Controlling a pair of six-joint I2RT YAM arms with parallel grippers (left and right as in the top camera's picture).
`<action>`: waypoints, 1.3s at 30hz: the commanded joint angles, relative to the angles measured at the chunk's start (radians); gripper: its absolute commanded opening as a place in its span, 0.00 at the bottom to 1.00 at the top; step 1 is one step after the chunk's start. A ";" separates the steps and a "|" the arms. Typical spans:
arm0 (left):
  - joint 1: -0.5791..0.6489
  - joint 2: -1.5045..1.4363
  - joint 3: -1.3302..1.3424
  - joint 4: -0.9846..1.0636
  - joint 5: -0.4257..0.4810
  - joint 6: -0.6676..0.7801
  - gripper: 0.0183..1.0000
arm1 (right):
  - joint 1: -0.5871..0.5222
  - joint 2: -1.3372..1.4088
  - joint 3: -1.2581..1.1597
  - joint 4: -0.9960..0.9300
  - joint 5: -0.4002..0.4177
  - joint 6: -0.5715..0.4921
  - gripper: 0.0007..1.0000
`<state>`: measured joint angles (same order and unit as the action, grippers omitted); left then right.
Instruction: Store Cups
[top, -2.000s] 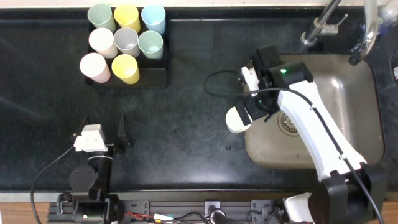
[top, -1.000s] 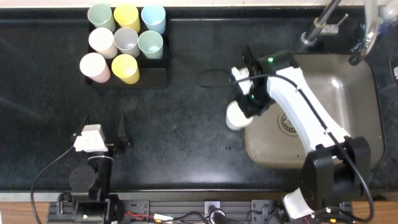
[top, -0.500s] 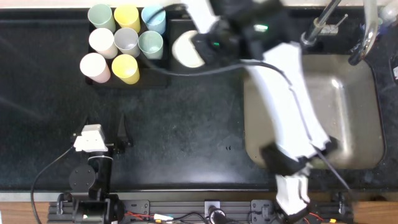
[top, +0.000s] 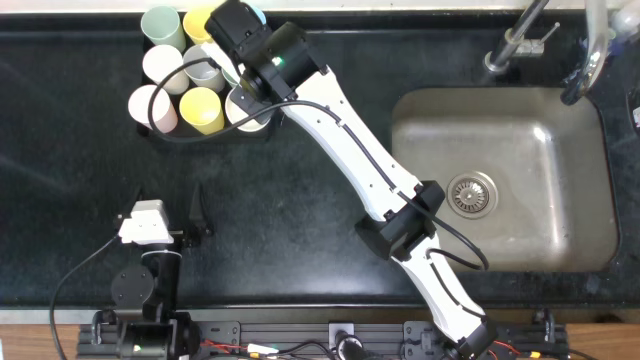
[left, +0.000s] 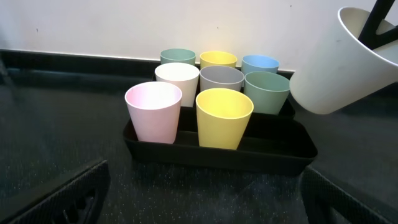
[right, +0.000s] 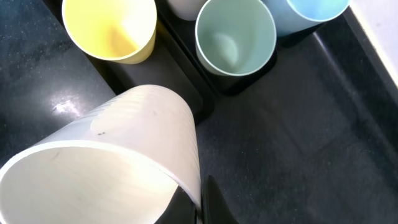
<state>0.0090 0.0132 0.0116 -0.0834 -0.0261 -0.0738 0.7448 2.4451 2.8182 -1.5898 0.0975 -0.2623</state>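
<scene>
Near tray (left: 219, 157), tilted white cup (left: 347, 70), lifted

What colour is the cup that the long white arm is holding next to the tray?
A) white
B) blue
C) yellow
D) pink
A: the right gripper is clamped on the rim of a white cup, held tilted beside the black tray.

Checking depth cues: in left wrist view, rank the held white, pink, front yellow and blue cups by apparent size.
1. Held white cup; nearness may exaggerate it.
2. Pink cup and front yellow cup look alike.
3. Blue cup, farthest, partly hidden.
</scene>
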 joint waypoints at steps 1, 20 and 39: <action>0.004 -0.010 -0.003 -0.001 0.009 0.015 1.00 | -0.009 0.012 0.029 0.004 -0.024 -0.004 0.04; 0.004 -0.010 -0.003 -0.001 0.009 0.015 1.00 | -0.022 0.056 -0.078 0.112 -0.047 -0.029 0.04; 0.004 -0.010 -0.003 -0.001 0.009 0.014 1.00 | -0.026 0.069 -0.181 0.192 -0.049 -0.032 0.04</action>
<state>0.0090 0.0128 0.0116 -0.0834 -0.0261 -0.0738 0.7258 2.5000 2.6438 -1.4059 0.0559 -0.2890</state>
